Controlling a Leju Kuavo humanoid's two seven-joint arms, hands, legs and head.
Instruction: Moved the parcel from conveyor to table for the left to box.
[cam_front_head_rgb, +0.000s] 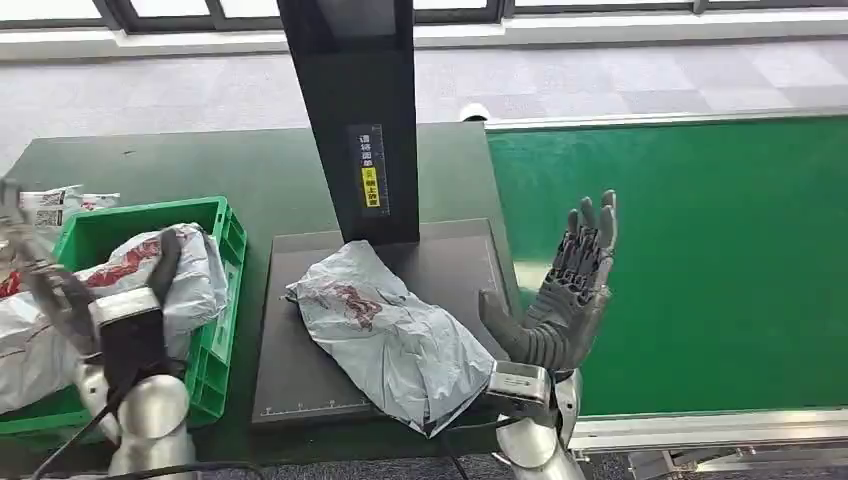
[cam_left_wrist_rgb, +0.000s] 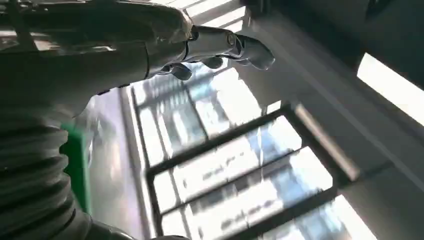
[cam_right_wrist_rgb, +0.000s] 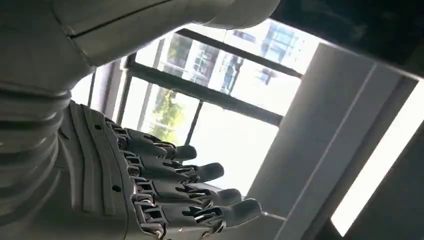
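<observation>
Now the parcel (cam_front_head_rgb: 390, 330), a crumpled grey bag with red print, lies on the dark plate (cam_front_head_rgb: 300, 380) on the table (cam_front_head_rgb: 250, 170), below the black post (cam_front_head_rgb: 355, 110); one corner hangs over the plate's near edge. The right robot hand (cam_front_head_rgb: 560, 300) stands just beside the parcel at the table's right edge, fingers spread and raised, holding nothing. Bare green conveyor (cam_front_head_rgb: 700, 260) stretches to its right. Left of the plate, the green crate (cam_front_head_rgb: 225, 250) holds more bags (cam_front_head_rgb: 190, 270), heaped past its rim. The left robot hand (cam_front_head_rgb: 45, 270) hovers over the crate, blurred, fingers apart and empty.
</observation>
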